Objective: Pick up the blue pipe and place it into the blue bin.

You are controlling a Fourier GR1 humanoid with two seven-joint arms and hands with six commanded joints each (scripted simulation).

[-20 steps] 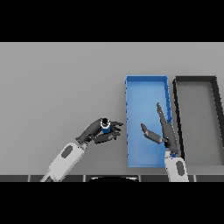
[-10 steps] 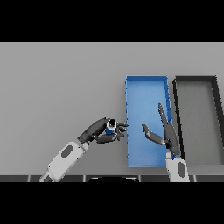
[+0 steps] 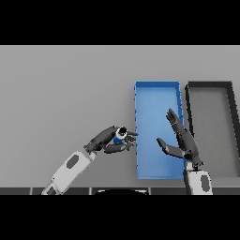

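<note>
My left hand [image 3: 108, 140] is shut on the small blue pipe [image 3: 120, 136], whose pale end ring shows between the fingers and thumb. It is held just left of the blue bin [image 3: 156, 93], with the fingertips reaching the bin's left wall. The bin is a long blue rectangular tray lying right of centre. My right hand [image 3: 182, 140] hangs open over the bin's right part, fingers straight and pointing away, holding nothing.
A dark grey bin [image 3: 227, 93] of the same shape lies right beside the blue bin, along the table's right side. The grey table [image 3: 61, 93] stretches out to the left and beyond both bins.
My left hand has carried the blue pipe slightly to the right, from just left of the bin up to its left wall. The right hand has also shifted a little to the right.
</note>
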